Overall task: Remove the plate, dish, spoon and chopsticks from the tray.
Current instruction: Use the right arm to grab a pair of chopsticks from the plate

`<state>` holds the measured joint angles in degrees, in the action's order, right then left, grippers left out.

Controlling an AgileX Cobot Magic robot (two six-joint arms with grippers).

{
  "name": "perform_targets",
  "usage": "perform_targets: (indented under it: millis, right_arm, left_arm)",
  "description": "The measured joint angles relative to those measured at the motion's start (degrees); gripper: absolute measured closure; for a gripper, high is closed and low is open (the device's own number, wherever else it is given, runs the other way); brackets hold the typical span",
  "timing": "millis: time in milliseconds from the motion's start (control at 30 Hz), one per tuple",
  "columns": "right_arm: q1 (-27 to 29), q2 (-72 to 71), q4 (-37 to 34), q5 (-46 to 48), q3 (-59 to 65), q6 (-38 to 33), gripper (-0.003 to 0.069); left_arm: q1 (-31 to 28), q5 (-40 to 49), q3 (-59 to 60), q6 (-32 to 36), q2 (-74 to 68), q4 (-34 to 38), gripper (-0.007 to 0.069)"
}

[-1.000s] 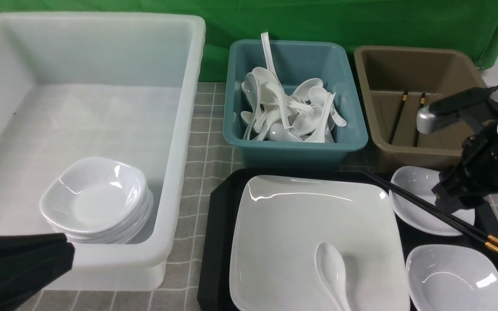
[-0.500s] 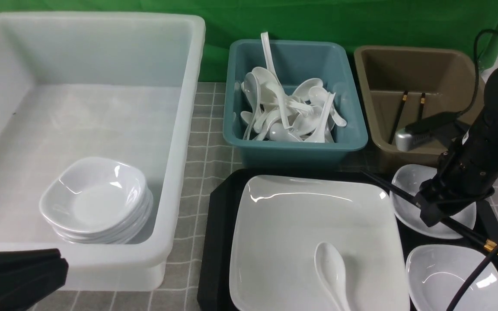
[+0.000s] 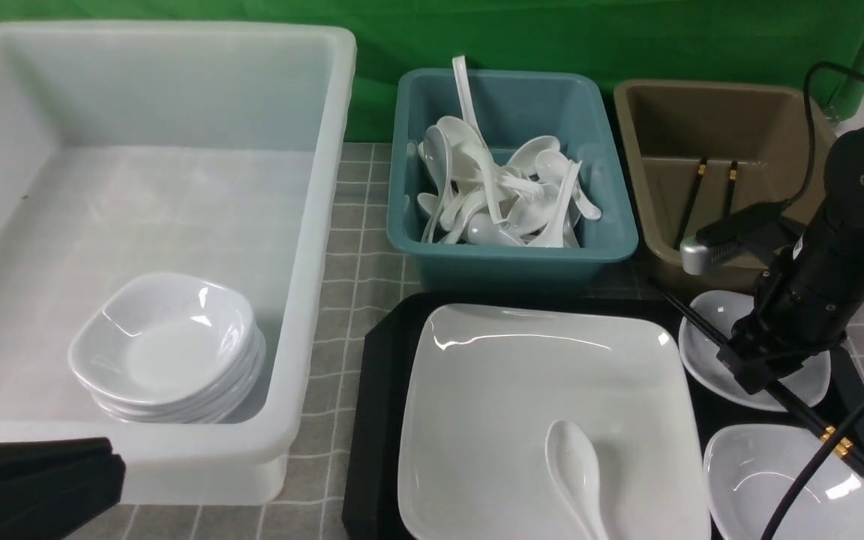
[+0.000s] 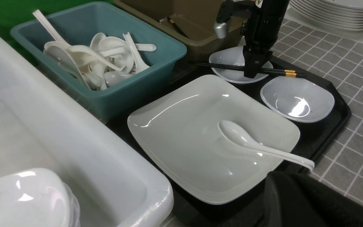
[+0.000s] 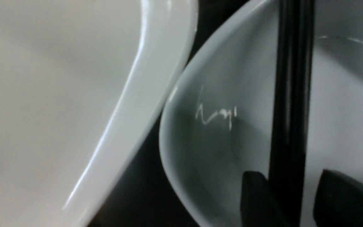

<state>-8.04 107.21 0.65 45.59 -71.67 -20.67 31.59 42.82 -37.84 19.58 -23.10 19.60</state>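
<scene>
Spoons point(image 3: 492, 202) crowd teal bin point(image 3: 612, 247); right jaws open astride chopsticks point(image 5: 288, 94) over dish point(image 3: 702, 360); left jaws closed.

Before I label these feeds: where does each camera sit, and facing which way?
Front: between the arms, facing forward over the tray; left arm, right arm show.
Left wrist: on that arm, looking across the plate at the right gripper; left gripper at edge.
Right wrist: on that arm, close above the chopsticks; own fingers show.
All share chopsticks.

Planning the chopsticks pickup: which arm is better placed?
Right. The right hand straddles the chopsticks where they cross the far small dish; the left hand is shut, raised beside the white tub, across the plate.
</scene>
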Motion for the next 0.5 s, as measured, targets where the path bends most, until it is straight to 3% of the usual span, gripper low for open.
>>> perform_targets:
  millis: [100,167,400,500]
  right_arm:
    - [0.0,0.0,-0.2,0.7,0.0,-1.7,0.0496]
    - [0.0,0.0,-0.6,1.9,0.0,-3.1,0.0515]
    - [-1.5,-2.5,-0.6,5.5,0.0,-4.7,0.0514]
    - [-4.9,-7.0,-0.6,9.2,0.0,-10.4,0.0514]
  left_arm:
    - [0.0,0.0,0.0,0.0,0.0,0.1,0.0603]
    - [0.0,0.0,0.0,0.0,0.0,0.2,0.0603]
    - [0.0,-0.1,0.0,0.0,0.0,0.6,0.0603]
    - [0.0,-1.3,0.0,0.0,0.0,0.6,0.0603]
